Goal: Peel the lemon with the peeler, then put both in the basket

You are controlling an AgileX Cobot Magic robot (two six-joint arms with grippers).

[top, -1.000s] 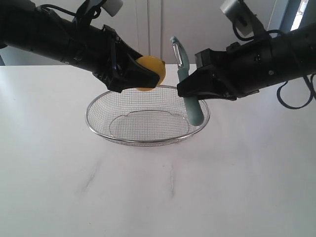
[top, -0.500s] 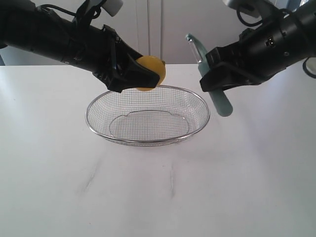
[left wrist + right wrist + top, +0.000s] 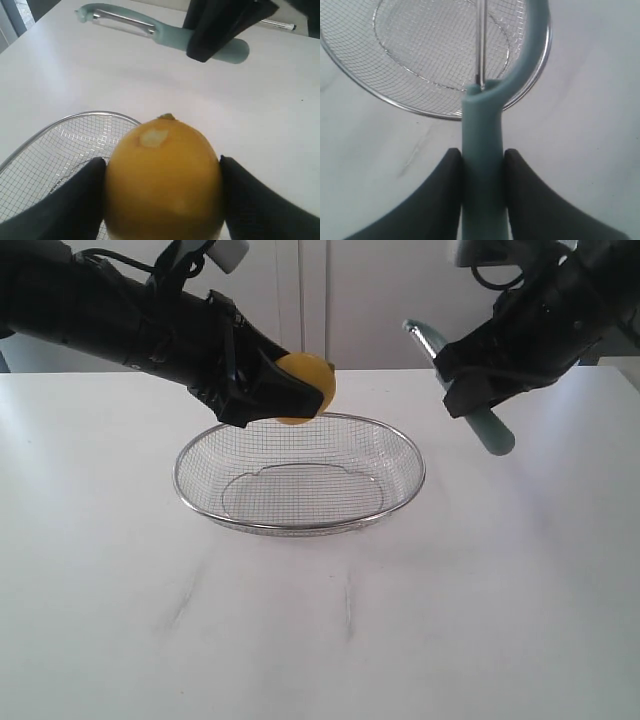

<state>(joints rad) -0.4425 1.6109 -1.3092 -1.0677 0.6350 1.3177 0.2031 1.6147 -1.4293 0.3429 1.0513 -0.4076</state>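
Exterior view: the right gripper (image 3: 468, 390) has swung the peeler (image 3: 493, 433) off the basket (image 3: 300, 527), out to the right.
Both tools stay clamped, the right on the teal handle and the left gripper (image 3: 300, 405) on the lemon (image 3: 308, 378), which hangs over the basket's far rim. Blade and fruit are now well apart, so peeling probably needs a fresh approach. The table (image 3: 480, 590) is open to the right.

White table (image 3: 320, 660) bearing one wire basket (image 3: 300, 490).
Table surface white and smooth, with two faint grey streaks (image 3: 185, 602) in its near half; basket stands upright on its base, directly on the table, about mid-width and toward the far side; oval, shallow, fine silver mesh under a thicker metal rim; soft shadow lies beneath the near rim.
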